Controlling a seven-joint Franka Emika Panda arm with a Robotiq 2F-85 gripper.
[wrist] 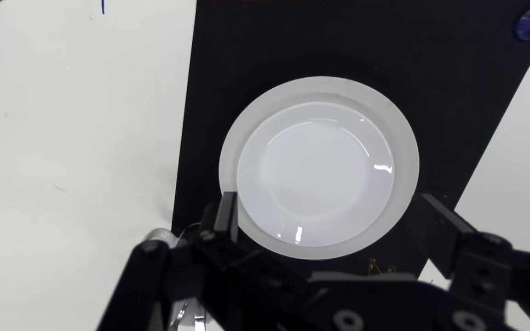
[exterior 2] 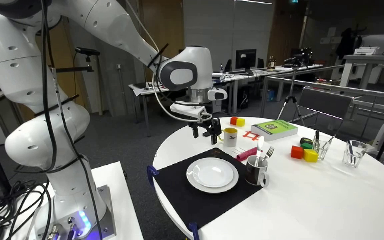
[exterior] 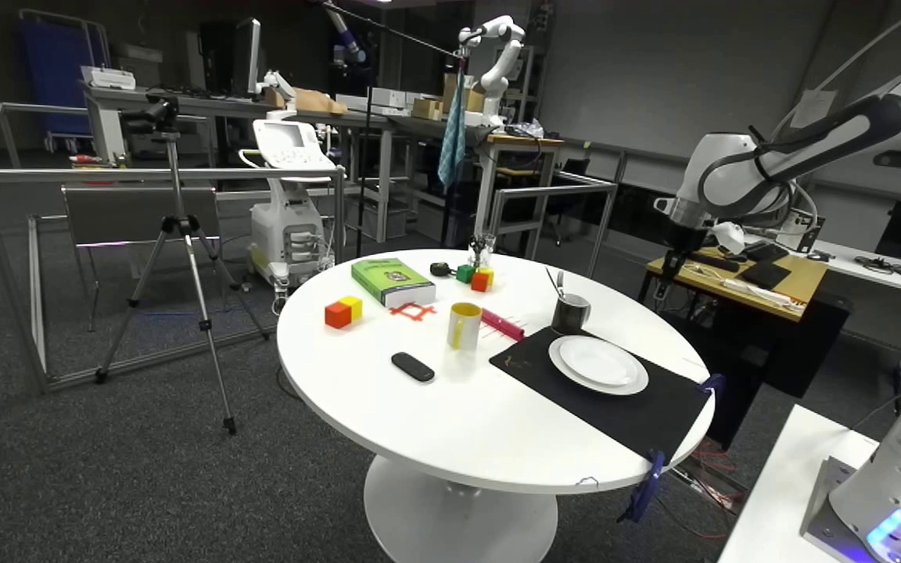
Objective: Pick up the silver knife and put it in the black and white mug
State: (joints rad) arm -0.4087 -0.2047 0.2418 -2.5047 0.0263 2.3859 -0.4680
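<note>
Your jaws hung above desk [exterior 2: 328,206], spread wide apart. Silver knife [exterior 2: 259,146] stood tilted in black and white mug [exterior 2: 252,174], alongside fork [exterior 2: 270,152]. You saw mug upright at edge of black mat [exterior 2: 192,200], just beside stacked white plates [exterior 2: 213,172]. Pink roll [exterior 2: 247,153] lay between that mug and yellow-and-white mug [exterior 2: 230,137]. Black remote [exterior: 413,367] lay near yellow-and-white mug. Green book [exterior 2: 273,128] lay well apart from mat.

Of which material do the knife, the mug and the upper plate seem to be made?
Knife: probably polished metal; it gleams. Mug: likely glazed ceramic, by its smooth, rounded handle. Upper plate: glossy, perhaps porcelain, with sharp highlights in the wrist view; plastic is possible.
</note>
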